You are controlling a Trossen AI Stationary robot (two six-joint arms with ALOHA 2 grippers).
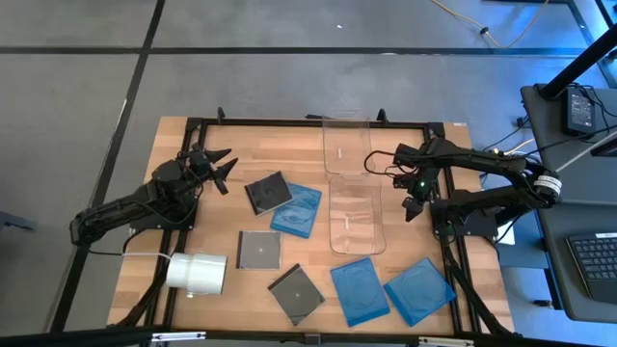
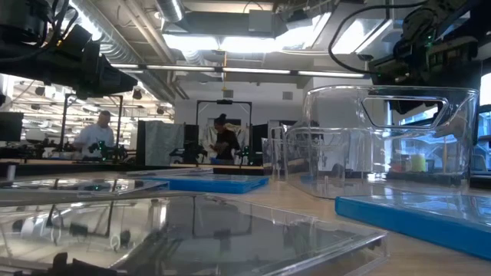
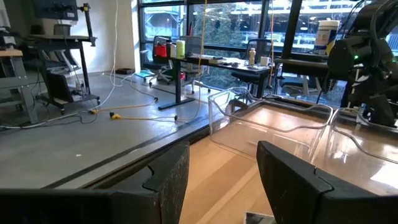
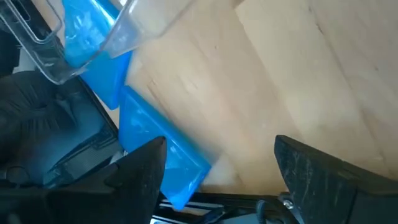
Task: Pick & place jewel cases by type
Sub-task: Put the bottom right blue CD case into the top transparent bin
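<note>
Six jewel cases lie flat on the wooden table. Three are dark: one (image 1: 267, 192) toward the far side, one (image 1: 260, 250) in the middle and one (image 1: 296, 293) near the front edge. Three are blue: one (image 1: 297, 209) beside the far dark case and two (image 1: 359, 289) (image 1: 419, 289) near the front right. My left gripper (image 1: 224, 169) (image 3: 224, 162) is open, above the table's far left, left of the far dark case. My right gripper (image 1: 413, 202) (image 4: 221, 168) is open, hovering to the right of the near clear bin, above bare wood, with a blue case (image 4: 168, 162) close by.
Two clear plastic bins sit right of centre, one at the far edge (image 1: 345, 145) and one nearer (image 1: 355, 217). A white roll (image 1: 198, 273) lies at the near left. Bare wood shows at the far left and along the right edge. People stand in the room behind the table.
</note>
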